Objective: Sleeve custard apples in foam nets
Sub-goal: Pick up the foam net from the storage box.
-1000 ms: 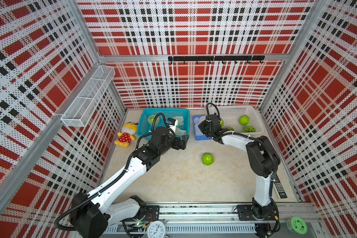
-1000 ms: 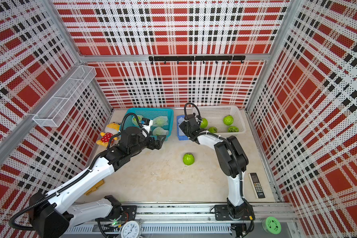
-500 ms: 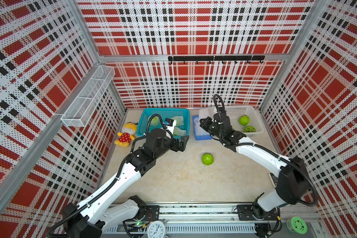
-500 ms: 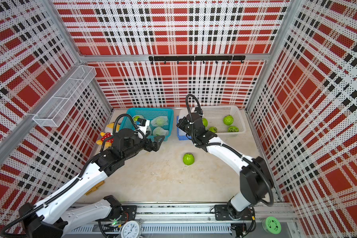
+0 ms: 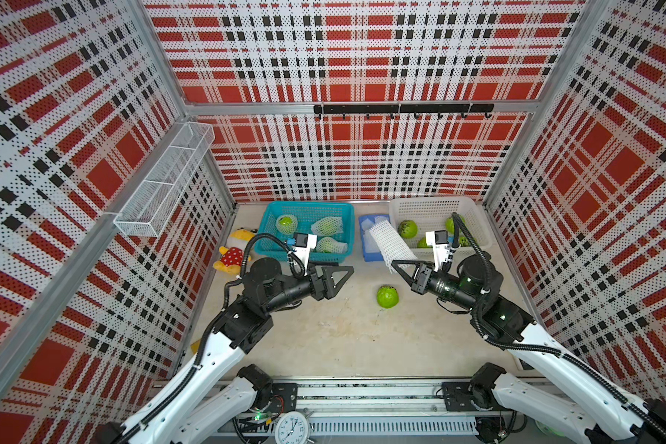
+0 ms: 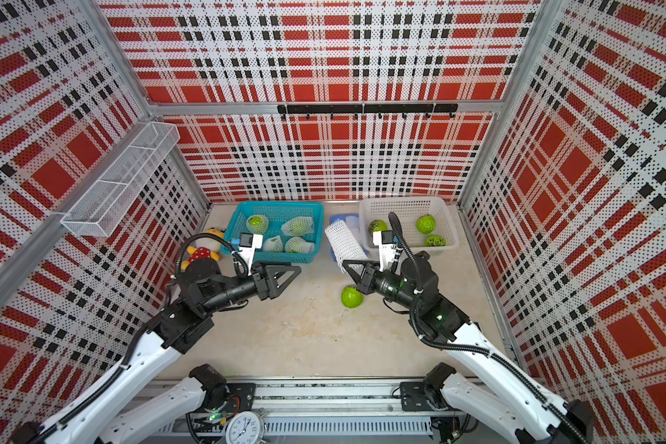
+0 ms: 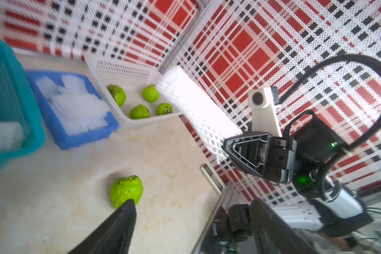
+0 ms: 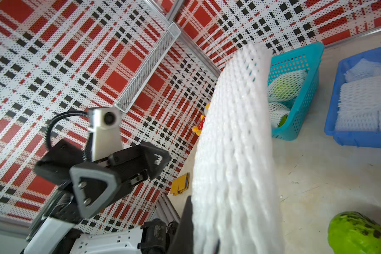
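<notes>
Between plaid walls, the pale tabletop [image 5: 323, 338] is carrying one loose custard apple [image 5: 387, 296], which is lying between the two arms. The right gripper [image 5: 397, 265] is pinching the lower end of a foam net [image 5: 387, 240], holding it tilted up off the tabletop. The left gripper [image 5: 341, 275] is hovering empty, its jaws spread wide.

Both top views are bright, sharp and evenly lit from above, with only faint soft shadows on the bench [image 5: 343, 338]. Wide-angle distortion bows the plaid walls [image 5: 362, 57] towards the frame edges. In the left wrist view the foam net [image 7: 191, 103] is blown out to flat white and the teal basket [image 7: 7, 99] is blurred. The right wrist view is soft close to the lens.
</notes>
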